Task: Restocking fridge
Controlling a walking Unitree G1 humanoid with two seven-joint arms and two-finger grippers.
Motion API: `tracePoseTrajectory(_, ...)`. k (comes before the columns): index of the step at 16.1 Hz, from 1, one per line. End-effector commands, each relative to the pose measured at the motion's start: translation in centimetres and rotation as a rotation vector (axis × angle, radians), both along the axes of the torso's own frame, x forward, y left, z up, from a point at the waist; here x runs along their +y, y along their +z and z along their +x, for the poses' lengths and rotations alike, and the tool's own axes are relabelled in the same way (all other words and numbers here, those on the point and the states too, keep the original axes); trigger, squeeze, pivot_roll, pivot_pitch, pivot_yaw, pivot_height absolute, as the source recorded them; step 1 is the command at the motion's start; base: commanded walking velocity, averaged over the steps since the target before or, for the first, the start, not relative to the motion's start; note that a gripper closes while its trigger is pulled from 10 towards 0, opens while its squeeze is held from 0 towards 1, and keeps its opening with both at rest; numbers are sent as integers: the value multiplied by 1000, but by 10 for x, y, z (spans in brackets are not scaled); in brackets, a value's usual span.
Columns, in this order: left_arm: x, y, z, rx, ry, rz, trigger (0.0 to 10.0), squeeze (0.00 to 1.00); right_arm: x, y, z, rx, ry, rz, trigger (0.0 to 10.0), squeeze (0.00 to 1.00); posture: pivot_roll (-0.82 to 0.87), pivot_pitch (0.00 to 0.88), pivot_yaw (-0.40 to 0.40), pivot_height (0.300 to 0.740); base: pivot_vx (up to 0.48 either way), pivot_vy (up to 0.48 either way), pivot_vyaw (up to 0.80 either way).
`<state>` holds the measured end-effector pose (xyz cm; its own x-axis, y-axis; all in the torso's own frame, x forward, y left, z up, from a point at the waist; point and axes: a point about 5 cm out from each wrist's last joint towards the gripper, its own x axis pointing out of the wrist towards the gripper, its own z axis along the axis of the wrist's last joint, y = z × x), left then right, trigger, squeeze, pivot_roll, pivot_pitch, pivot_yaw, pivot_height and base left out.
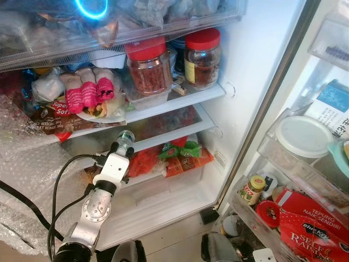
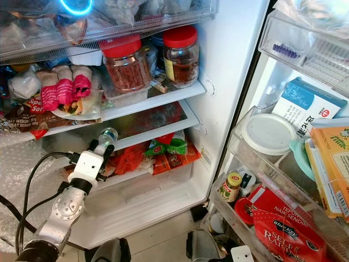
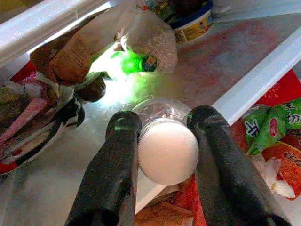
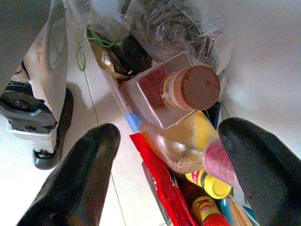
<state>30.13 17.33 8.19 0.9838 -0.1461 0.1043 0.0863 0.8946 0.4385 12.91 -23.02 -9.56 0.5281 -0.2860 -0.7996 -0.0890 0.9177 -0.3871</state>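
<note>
My left gripper [image 1: 124,147] is shut on a clear plastic bottle with a white cap [image 3: 167,150]. It holds the bottle [image 1: 126,138] at the front edge of the fridge's lower glass shelf [image 1: 180,132], neck toward me. In the left wrist view both black fingers [image 3: 113,165] press on the bottle's neck, and a green bottle [image 3: 136,63] lies further in on the shelf. My right gripper [image 4: 171,134] hangs open above a low bin of goods on the open fridge door. A square glass jar with a wooden lid [image 4: 188,89] and a yellowish bottle [image 4: 183,141] lie under it.
Two red-lidded jars [image 1: 147,65] and wrapped food [image 1: 90,95] stand on the shelf above. Red and green snack packets [image 1: 180,153] lie in the tray below. Bubble wrap [image 1: 27,180] covers the left. The open door's bins [image 1: 294,158] at the right hold jars and cartons.
</note>
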Motion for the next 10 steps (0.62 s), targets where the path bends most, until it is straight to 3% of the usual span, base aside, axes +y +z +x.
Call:
tracePoseTrajectory(1,9,-36,-15,195,43,44,10000,0,1,-3,-9,28,-4,4,10000,0,-131,100,21,632,0,0,0)
tracePoseTrajectory(5,14,-41,-22,190,132,-9,10000,0,2,-3,-7,22,-4,-4,10000,0,-130,101,22,632,0,0,0)
tracePoseTrajectory(7,15,-43,-27,179,147,-90,10000,0,3,-3,-7,21,-5,-3,10000,0,-125,103,21,632,0,0,0)
tracePoseTrajectory(9,16,-47,-32,182,162,-226,10000,0,3,-3,-6,19,-6,-1,10000,0,-128,103,22,632,0,0,0)
tracePoseTrajectory(10,16,-47,-32,182,162,-226,10000,0,3,-3,-6,19,-6,-1,10000,0,-128,103,22,632,0,0,0)
